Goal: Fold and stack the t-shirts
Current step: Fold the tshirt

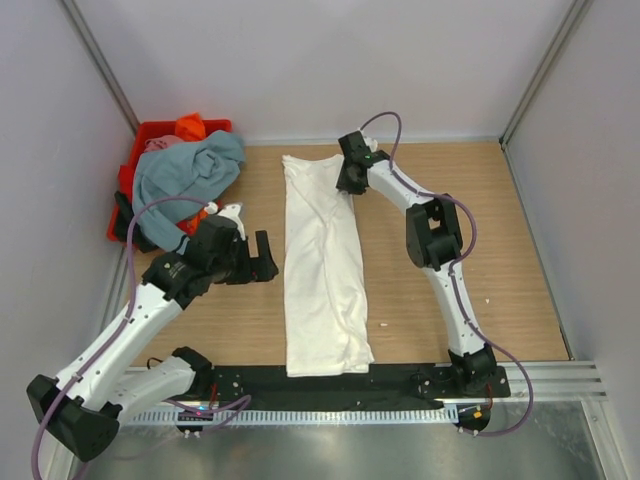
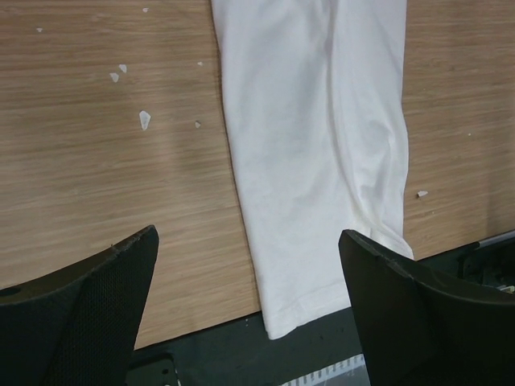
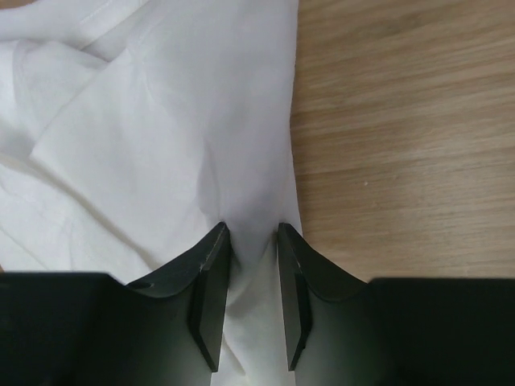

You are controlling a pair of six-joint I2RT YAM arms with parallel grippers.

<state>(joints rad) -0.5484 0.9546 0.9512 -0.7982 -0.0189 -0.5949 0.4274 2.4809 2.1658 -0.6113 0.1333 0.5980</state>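
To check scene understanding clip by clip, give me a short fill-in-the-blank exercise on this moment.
The shirt lying in a long strip on the table is ____.
The gripper pinching its far end belongs to the ____ arm.
The left gripper hovers beside it with jaws ____.
The crate under the grey-blue shirt is ____.
Missing words: white, right, open, red.
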